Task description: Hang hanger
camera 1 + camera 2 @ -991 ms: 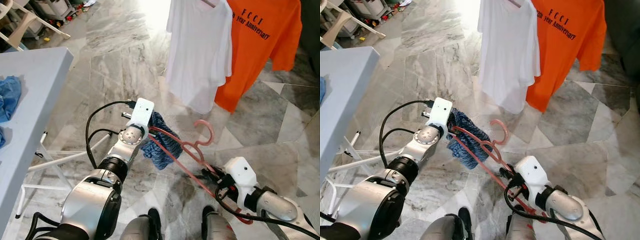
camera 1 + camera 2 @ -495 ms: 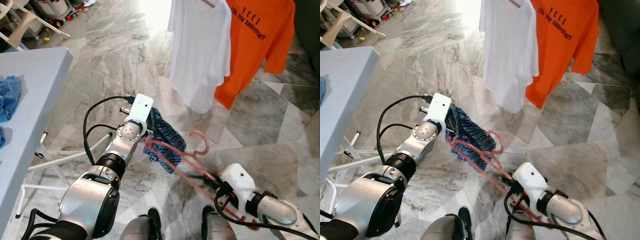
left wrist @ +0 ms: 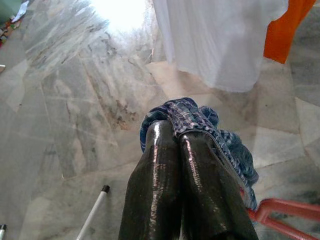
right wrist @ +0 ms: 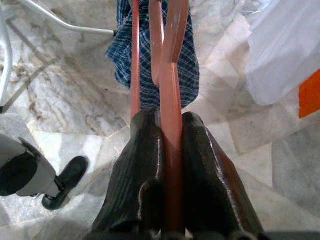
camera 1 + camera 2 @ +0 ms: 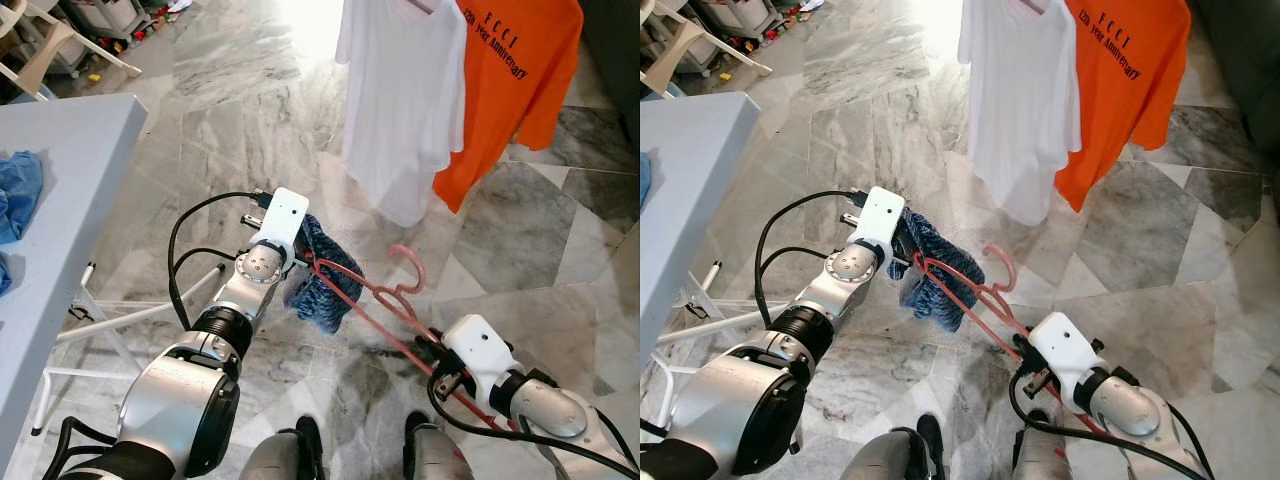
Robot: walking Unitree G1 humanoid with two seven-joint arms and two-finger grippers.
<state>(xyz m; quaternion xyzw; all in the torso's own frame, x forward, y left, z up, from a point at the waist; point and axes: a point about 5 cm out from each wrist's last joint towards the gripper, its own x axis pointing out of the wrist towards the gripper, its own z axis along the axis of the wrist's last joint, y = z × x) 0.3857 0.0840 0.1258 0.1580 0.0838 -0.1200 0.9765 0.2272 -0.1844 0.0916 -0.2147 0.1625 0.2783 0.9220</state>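
The right tool (image 4: 167, 145) clamps the pink hanger (image 5: 385, 295) high above the marble floor (image 5: 230, 120). The left tool (image 3: 180, 145) pinches the blue checked cloth (image 5: 320, 285) draped on the hanger's far end, below the white T-shirt (image 5: 400, 100) and orange T-shirt (image 5: 515, 80).

Glossy black pincer (image 4: 170, 145) fingers — smooth plastic hanger (image 5: 385, 297), checked cloth (image 5: 318, 280)

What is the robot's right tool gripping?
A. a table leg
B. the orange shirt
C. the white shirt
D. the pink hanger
D: the right tool is shut on the pink hanger, whose far end carries blue plaid cloth pinched by the left tool.
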